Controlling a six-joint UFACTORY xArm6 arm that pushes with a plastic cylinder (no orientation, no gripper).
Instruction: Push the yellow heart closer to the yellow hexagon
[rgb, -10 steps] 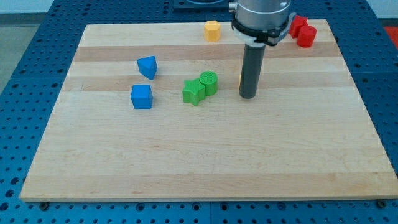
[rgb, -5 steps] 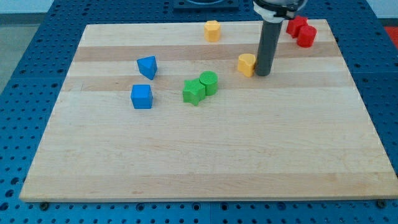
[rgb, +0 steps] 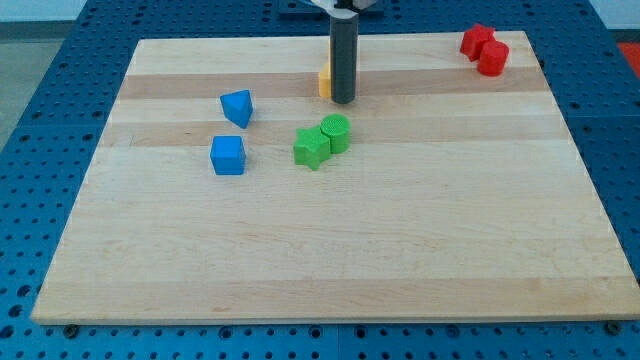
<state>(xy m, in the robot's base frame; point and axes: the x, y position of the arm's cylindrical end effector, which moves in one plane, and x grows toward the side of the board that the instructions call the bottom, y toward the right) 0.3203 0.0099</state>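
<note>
My tip (rgb: 343, 100) rests on the board near the view's top centre. A sliver of a yellow block (rgb: 324, 83) shows at the rod's left edge, touching it; most of it is hidden behind the rod, so its shape cannot be made out. A thin sliver of a second yellow block shows above it; the rod covers most of the spot at the top edge where the yellow hexagon stood.
A green star (rgb: 311, 147) and a green cylinder (rgb: 337, 132) touch each other just below my tip. A blue triangular block (rgb: 237, 106) and a blue cube (rgb: 228, 155) lie at the left. Two red blocks (rgb: 484, 49) sit at the top right corner of the wooden board (rgb: 330, 250).
The rod has swept left and up from the board's right-centre. The yellow heart went with it from about mid-board to near the top centre, and the yellow hexagon is now mostly hidden behind the rod.
</note>
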